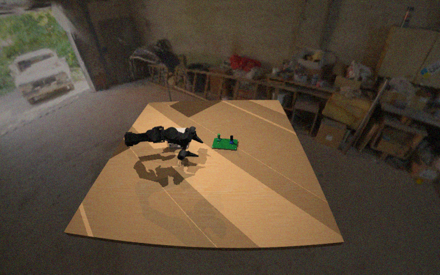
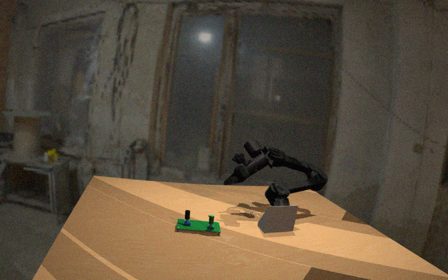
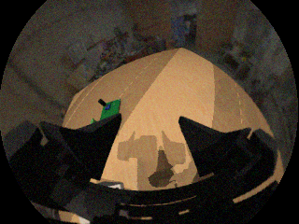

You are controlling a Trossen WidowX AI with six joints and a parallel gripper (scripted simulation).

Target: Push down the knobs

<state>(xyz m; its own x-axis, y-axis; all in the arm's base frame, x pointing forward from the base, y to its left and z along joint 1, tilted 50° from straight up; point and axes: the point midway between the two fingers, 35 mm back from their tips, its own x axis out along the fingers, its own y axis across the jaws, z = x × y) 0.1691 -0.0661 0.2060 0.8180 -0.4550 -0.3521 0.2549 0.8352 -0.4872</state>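
Near the middle of the wooden surface (image 1: 252, 194) stood the green circuit board (image 1: 224, 144), raised a little on its short legs. Two knobs rose upright from it, a black knob (image 1: 231, 138) over a blue base and a green knob (image 1: 219, 136) beside it; whether either sat fully down I could not tell from where I stood. Well apart from the board, the black arm (image 2: 290, 165) reached out from its base behind a grey block (image 2: 277, 218), bent at the elbow. Its pincer (image 1: 196, 146) hung above the surface with the two pointed fingers spread wide and nothing between them, tips aimed toward the board. Beneath it, the arm's shadow (image 1: 162, 172) lay across the wood.
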